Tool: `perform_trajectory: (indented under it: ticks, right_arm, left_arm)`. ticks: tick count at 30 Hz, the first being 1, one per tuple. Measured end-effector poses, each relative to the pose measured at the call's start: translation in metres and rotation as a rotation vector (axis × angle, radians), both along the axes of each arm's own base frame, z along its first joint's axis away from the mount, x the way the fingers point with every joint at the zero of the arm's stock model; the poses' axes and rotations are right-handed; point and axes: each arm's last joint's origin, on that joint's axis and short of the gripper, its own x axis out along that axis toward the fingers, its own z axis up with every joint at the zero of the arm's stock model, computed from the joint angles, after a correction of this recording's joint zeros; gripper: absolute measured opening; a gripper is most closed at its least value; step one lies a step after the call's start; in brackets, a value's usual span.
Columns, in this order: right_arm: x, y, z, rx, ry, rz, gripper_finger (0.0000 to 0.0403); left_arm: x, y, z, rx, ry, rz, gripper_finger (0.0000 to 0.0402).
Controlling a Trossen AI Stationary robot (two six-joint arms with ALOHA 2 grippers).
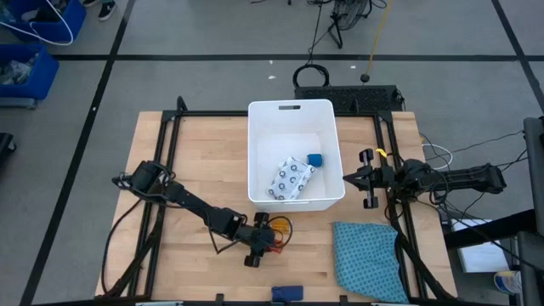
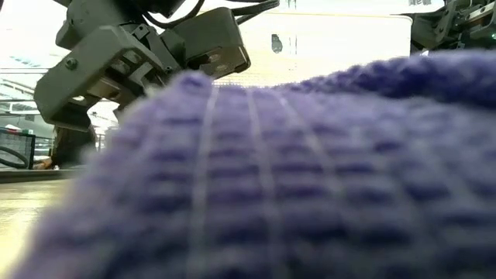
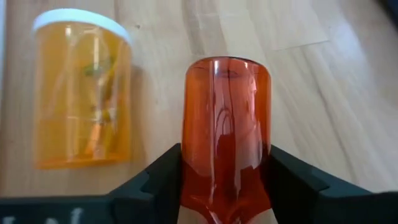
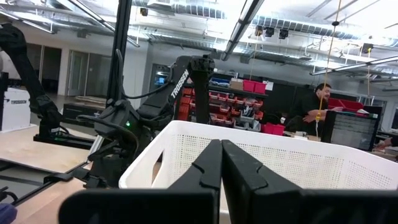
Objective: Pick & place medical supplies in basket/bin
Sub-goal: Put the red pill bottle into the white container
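Left gripper (image 3: pixel 225 186) low over table in front of bin, jaws clamped around dark orange bottle (image 3: pixel 227 124) lying on its side. Second orange bottle (image 3: pixel 82 93), white cap, lies just beside it. Right gripper (image 4: pixel 221 163) jaws clenched, empty, waiting right of white bin (image 1: pixel 293 115). Bin already holds patterned packet (image 1: pixel 291 178) and blue cube (image 1: pixel 314 159).

Risk: smooth round bottle, could squirt out on lift; jaw could knock neighbour into a roll. Dark blue bar (image 1: pixel 287 293) at very near edge, could fall if nudged.

Room: open wood between bottles and bin; teal cloth (image 1: pixel 365 255) near right, off the path.
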Motion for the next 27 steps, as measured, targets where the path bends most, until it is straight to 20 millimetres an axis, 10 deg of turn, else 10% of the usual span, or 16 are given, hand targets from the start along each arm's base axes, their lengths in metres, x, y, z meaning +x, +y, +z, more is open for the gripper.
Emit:
perform_trajectory:
  ticks: [9, 27]
  right_arm:
    - [0.0, 0.0, 0.0, 0.0, 0.0, 0.0, 0.0]
    - [0.0, 0.0, 0.0, 0.0, -0.003, 0.0, 0.0]
  left_arm:
    - [-0.005, 0.0, 0.016, -0.027, -0.001, -0.067, 0.0188]
    - [-0.09, 0.021, 0.181, 0.094, -0.335, -0.169, 0.0201]
